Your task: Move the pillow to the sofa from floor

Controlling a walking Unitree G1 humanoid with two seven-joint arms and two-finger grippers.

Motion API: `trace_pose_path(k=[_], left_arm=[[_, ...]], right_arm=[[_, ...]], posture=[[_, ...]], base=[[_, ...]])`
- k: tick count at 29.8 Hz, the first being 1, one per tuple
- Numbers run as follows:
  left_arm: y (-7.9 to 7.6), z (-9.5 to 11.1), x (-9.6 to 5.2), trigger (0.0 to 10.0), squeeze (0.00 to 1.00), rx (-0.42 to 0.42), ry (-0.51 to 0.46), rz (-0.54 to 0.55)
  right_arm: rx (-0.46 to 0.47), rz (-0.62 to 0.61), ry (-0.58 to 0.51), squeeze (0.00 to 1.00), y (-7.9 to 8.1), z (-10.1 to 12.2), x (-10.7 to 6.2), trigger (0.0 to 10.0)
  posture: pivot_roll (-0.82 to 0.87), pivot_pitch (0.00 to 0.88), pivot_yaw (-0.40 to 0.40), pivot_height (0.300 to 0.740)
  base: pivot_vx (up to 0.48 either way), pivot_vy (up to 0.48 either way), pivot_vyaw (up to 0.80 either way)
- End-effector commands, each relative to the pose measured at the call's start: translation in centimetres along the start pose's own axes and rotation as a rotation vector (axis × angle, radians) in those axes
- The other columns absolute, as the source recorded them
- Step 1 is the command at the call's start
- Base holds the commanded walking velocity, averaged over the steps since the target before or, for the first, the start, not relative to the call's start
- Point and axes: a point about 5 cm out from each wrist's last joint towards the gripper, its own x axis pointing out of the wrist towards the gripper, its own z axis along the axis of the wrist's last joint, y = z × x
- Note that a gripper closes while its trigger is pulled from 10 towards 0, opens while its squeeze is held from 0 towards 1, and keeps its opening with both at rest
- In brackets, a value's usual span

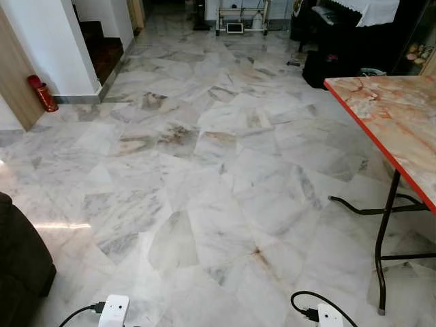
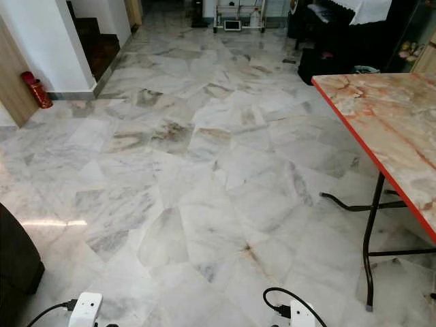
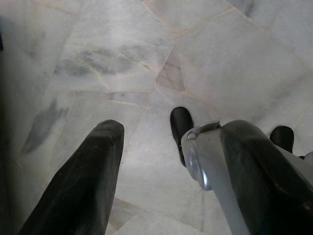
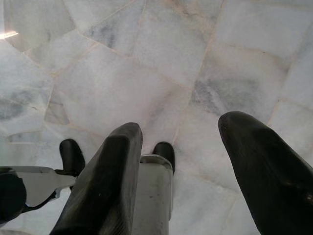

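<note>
Sofa (image 1: 20, 266) edge sits at left on the marble floor (image 1: 218, 177); left gripper (image 3: 166, 161) and right gripper (image 4: 195, 166) hang wide, empty.

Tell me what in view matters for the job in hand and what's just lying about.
For the job: dark sofa edge, marble floor, left gripper and right gripper, both open.
Just lying about: table, red canister, metal rack.

Home living area: marble-tile floor (image 1: 218, 191), folding table (image 1: 388, 119) with marble-look top, dark sofa edge (image 1: 20, 266), stairs (image 1: 102, 51), piano (image 1: 340, 27) at back.
</note>
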Motion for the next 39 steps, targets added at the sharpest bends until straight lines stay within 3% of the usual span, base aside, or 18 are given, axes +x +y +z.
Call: trace_pose_path(k=[1, 39], left_arm=[[0.04, -0.55, -0.10, 10.0, 0.00, 0.013, 0.021, -0.006], [0.01, -0.41, -0.06, 10.0, 0.00, 0.004, 0.022, -0.009]], right_arm=[[0.017, 0.004, 0.001, 0.00, 0.06, -0.26, -0.04, 10.0], [-0.007, 0.016, 0.003, 0.00, -0.08, -0.03, -0.03, 10.0]], posture=[[-0.11, 0.000, -0.013, 0.740], [-0.09, 0.000, -0.026, 0.740]], base=[[0.000, 0.000, 0.00], [0.000, 0.000, 0.00]])
